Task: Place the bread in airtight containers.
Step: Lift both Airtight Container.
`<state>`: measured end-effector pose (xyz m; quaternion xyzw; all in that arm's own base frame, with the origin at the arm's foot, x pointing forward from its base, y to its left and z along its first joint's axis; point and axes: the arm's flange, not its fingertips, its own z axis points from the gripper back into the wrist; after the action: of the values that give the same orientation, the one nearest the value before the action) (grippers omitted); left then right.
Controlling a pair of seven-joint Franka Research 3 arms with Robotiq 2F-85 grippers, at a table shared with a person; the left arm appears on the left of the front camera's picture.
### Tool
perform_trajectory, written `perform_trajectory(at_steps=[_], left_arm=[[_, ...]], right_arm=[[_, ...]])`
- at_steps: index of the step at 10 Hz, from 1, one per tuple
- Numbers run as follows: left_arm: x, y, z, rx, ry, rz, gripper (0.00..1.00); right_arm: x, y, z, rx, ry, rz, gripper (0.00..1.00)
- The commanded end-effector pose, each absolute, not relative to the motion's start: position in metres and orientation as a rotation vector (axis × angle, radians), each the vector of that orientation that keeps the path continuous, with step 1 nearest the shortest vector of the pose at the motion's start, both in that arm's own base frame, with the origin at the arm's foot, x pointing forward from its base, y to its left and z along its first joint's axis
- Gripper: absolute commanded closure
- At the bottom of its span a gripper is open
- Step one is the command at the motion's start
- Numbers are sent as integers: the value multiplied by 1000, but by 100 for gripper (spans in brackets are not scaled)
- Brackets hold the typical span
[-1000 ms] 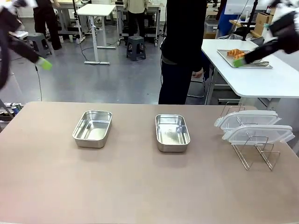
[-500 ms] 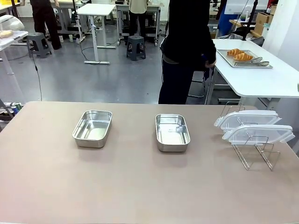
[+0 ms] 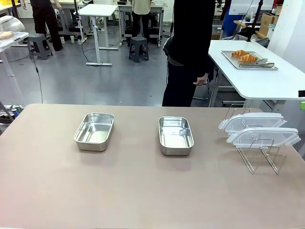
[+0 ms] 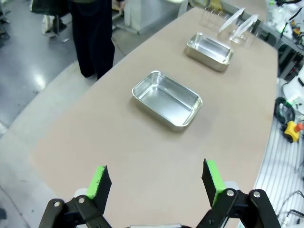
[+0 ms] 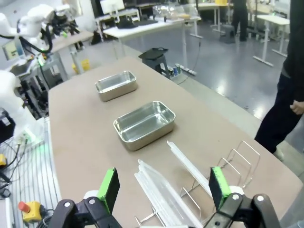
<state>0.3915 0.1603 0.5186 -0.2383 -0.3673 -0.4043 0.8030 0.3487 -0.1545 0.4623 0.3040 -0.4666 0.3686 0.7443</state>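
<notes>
Two croissants, the bread point(image 3: 244, 56), lie on a flat metal tray point(image 3: 261, 67) on the white side table at the far right. Two shiny steel containers stand empty on the brown table, one on the left point(image 3: 94, 131) and one in the middle point(image 3: 175, 135). My left gripper point(image 4: 156, 180) hangs open above the table's end, the nearer container point(image 4: 167, 99) ahead of it and the other point(image 4: 209, 46) beyond. My right gripper point(image 5: 164, 188) is open above the clear lids point(image 5: 161, 187), with both containers point(image 5: 144, 124) point(image 5: 116, 85) farther on.
The two clear lids point(image 3: 259, 129) lean in a wire rack point(image 3: 261, 160) at the table's right. A person in dark clothes point(image 3: 188, 47) stands behind the table, between it and the white side table point(image 3: 267, 86). Tongs point(image 3: 264, 63) lie on the tray beside the croissants.
A second ago both arms swept through the upper corners of the front view; they have since left it, but for my right gripper's fingertip at the right edge. The person's hand has dropped from the side table's edge to their side.
</notes>
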Motion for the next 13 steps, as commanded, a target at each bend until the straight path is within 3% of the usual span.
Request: perform_trajectory(at_steps=[1, 13], left_arm=[[388, 175, 516, -503, -785, -873, 0], [388, 175, 516, -503, -785, -873, 0]], right_arm=[[347, -159, 467, 641, -1016, 782, 0], [347, -159, 467, 641, -1016, 782, 0]])
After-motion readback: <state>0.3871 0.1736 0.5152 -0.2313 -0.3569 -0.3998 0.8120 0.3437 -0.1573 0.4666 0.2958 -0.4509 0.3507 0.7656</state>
